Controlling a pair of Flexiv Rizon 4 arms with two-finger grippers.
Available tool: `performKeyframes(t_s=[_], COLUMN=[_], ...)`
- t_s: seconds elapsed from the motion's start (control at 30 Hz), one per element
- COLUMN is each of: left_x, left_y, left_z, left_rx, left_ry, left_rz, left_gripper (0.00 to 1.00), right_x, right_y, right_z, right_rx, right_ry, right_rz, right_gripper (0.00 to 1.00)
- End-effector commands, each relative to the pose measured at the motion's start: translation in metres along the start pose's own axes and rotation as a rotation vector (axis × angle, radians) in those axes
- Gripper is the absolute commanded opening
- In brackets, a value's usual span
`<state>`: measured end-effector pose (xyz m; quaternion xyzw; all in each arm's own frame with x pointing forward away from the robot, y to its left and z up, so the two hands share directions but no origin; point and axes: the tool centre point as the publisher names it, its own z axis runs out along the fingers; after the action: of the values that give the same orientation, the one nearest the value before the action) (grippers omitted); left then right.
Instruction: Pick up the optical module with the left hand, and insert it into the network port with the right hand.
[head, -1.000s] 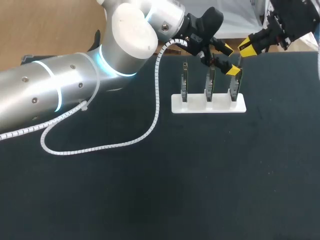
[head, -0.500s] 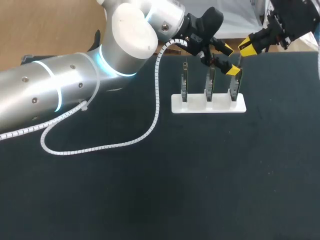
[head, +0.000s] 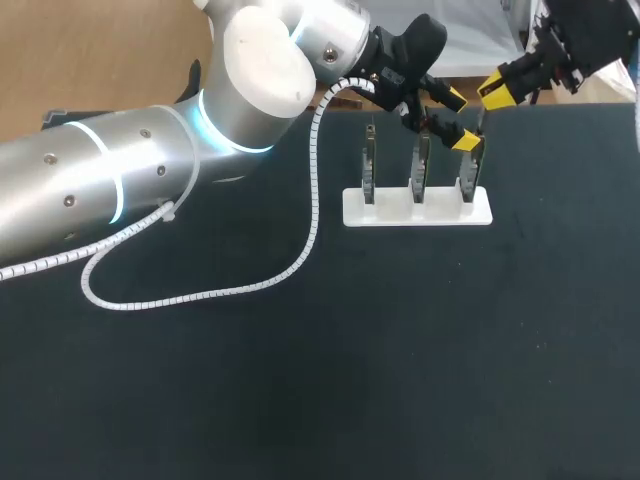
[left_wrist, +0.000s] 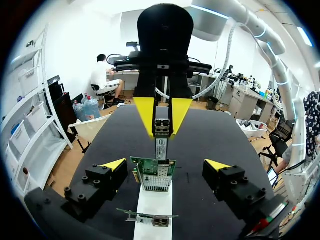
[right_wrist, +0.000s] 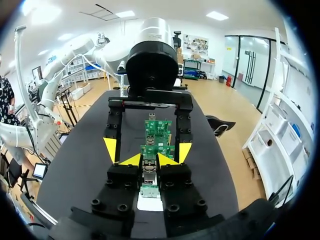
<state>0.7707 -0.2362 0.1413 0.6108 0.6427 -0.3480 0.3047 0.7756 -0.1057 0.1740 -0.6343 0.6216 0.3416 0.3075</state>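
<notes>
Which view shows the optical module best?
The left wrist view: the optical module hangs in full sight from the right pincer, above the green board. The right wrist view shows only its end between the fingertips; the head view hardly shows it.

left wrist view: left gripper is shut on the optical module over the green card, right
No, the right gripper is shut on the optical module over the green card; the left gripper stands open. The left wrist view shows it.

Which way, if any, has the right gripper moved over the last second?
Yes, slightly: the right gripper has drawn up the head view, away from the white rack.
</notes>
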Motion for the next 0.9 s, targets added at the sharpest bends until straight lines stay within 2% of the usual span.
performKeyframes(t_s=[0.03,0.9], left_x=[0.0002,0.0002], left_y=[-0.0024,-0.0024], left_z=[-0.0008,-0.0008], left_rx=[-0.006,-0.006], left_ry=[0.001,0.001], left_rz=[-0.002,-0.002], left_gripper=[1.0,1.0], right_x=[-0.0002,0.0022], right_y=[-0.0031,0.0032], right_z=[0.0017,0.0056], right_rx=[-0.008,-0.004], right_ry=[0.002,0.017], right_rz=[0.003,0.03], right_gripper=[0.0,0.0])
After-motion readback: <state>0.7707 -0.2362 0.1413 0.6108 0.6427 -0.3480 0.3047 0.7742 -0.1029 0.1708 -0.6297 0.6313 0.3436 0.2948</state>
